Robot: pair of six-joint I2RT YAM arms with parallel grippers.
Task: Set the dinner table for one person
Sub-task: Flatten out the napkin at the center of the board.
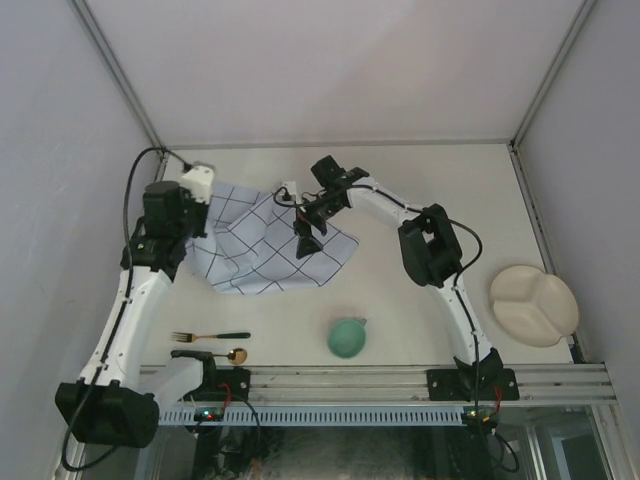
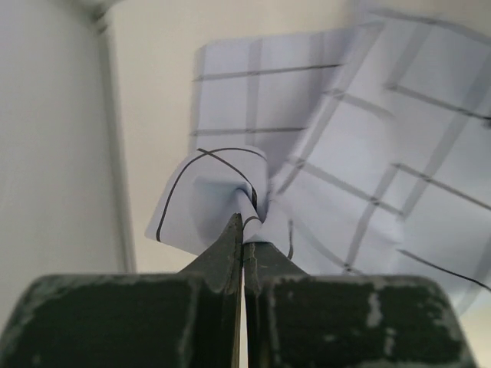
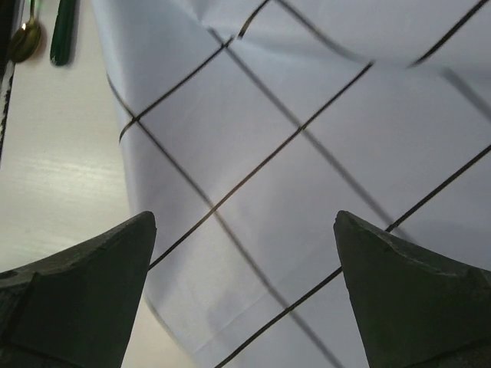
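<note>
From above, the cream table [image 1: 420, 190] fills the floor of the booth, from the arms' bases to the far wall. Only that view takes in everything on it: a divided plate [image 1: 533, 305] at the near right, a green bowl [image 1: 347, 337] near the middle, a fork [image 1: 210, 336] and a spoon [image 1: 236, 354] at the near left, and a blue checked cloth [image 1: 260, 255] rumpled on the far left part. The overhead view hides the left fingertips under the wrist. The left wrist view gives what it cannot: the left gripper [image 2: 244, 230] has its 2 fingers pressed together on a pinched fold at the cloth's edge, and the fabric bunches around the tips. The right wrist view looks at a slant across the grid lines. There the right gripper [image 3: 244, 222] has its fingers spread wide above the cloth with nothing clamped between them; I cannot tell if the tips touch the fabric. That view's upper left corner also catches the spoon and a green handle lying on bare table.
</note>
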